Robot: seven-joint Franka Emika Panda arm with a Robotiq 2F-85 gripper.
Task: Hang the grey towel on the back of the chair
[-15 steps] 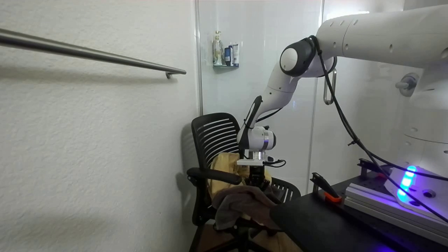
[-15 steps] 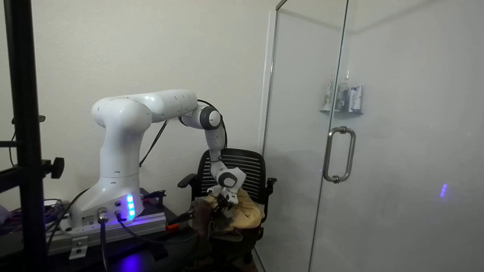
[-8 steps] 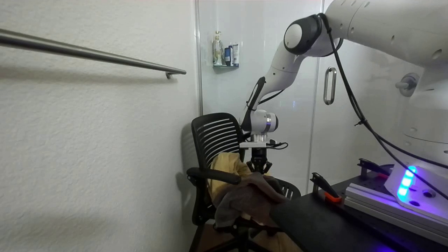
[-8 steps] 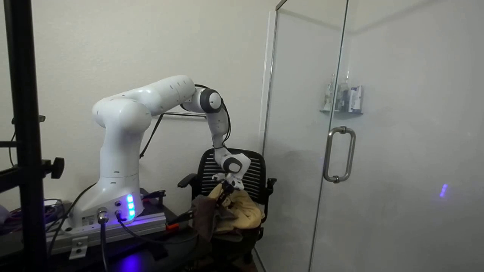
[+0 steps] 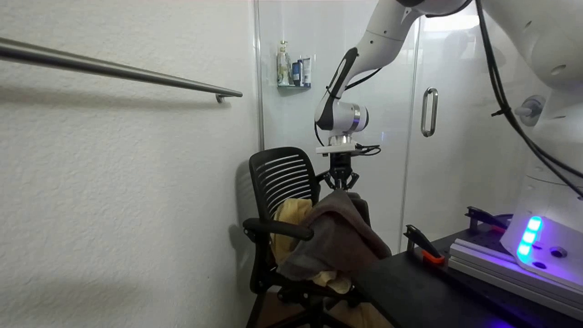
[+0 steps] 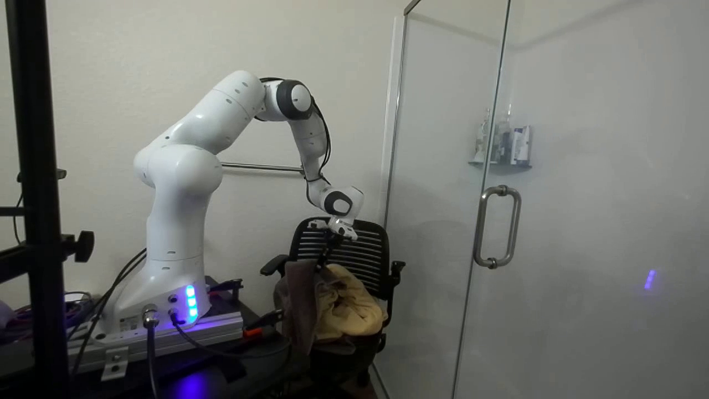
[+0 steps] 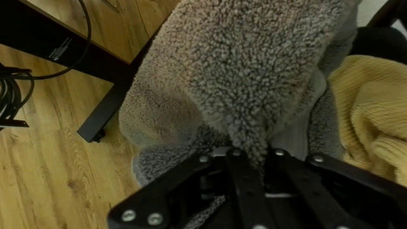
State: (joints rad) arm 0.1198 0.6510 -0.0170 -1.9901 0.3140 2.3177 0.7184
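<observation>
The grey towel hangs in a peaked, tent-like fold below my gripper, which is shut on a pinch of it. In the wrist view the bunched fabric of the grey towel runs up between the fingers. Its lower folds spread over the seat area of the black chair, in front of the slatted backrest. How much of them still rests on the seat cannot be told. In an exterior view my gripper stands in front of the backrest, below its top edge.
A mustard-yellow cloth lies bunched on the seat, against the backrest. The chair's armrest juts forward near the grey towel. A black table with clamps stands close to the seat. A metal bar runs along the wall; glass panels stand behind.
My arm has risen from low at the seat, steadily upward. The grey towel's gripped part has come up with it into a peak, uncovering more of the yellow cloth in an exterior view.
</observation>
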